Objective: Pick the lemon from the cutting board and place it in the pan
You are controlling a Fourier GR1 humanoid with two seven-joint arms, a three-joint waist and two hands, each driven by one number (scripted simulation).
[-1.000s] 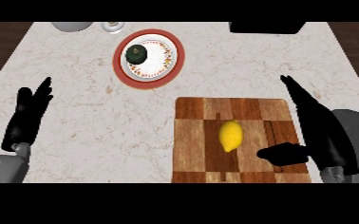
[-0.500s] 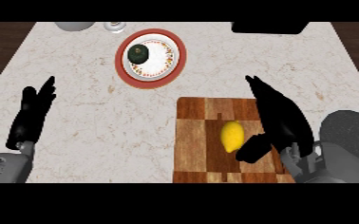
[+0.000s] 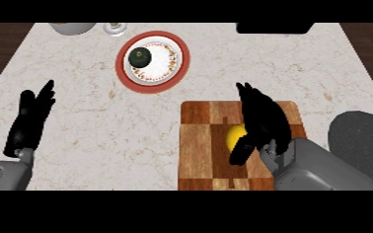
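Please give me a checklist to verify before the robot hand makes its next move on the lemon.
1. Lemon is on the cutting board: ok, though the hand covers part of it.
2. Right robot hand is over the lemon: ok, with the thumb beside the fruit.
3. Fingers are closed round the lemon: not ok, they look straight, so no grasp yet.
4. Left robot hand is out of the way: ok, it rests open at the left edge.
5. Pan is free to receive the lemon: ok, the part that shows at the right edge is empty.
6. Plate is away from the board: ok.
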